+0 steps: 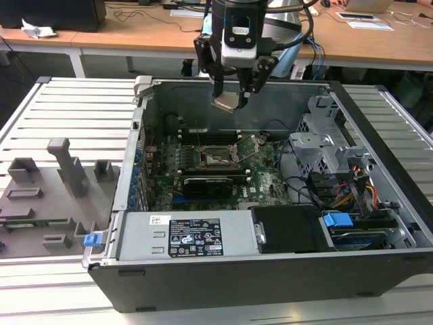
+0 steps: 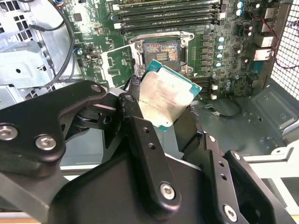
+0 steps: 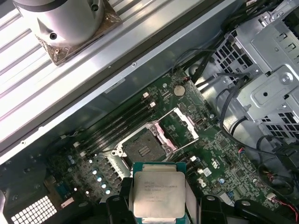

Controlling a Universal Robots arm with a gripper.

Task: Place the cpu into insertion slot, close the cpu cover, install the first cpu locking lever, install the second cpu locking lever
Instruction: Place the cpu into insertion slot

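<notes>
My gripper (image 1: 230, 100) hangs above the open computer case, shut on the cpu (image 1: 225, 103). The cpu (image 2: 166, 95) is a silver-topped square chip with a green rim, held tilted between black fingers (image 2: 140, 135). It also shows in the first wrist view as the cpu (image 3: 159, 191), edge-gripped at both sides. Below it on the motherboard lies the insertion slot (image 1: 218, 157), with its dark pin grid bare (image 2: 162, 52) (image 3: 142, 148). The cpu cover (image 2: 119, 65) stands flipped open beside the slot (image 3: 181, 122).
A long black card (image 1: 210, 183) lies just in front of the slot, with memory slots (image 2: 168, 14) on the other side. A power supply (image 1: 183, 233), a drive cage (image 1: 325, 145) and cables (image 1: 352, 193) fill the case. A grey fixture plate (image 1: 54, 183) sits at the exterior view's left.
</notes>
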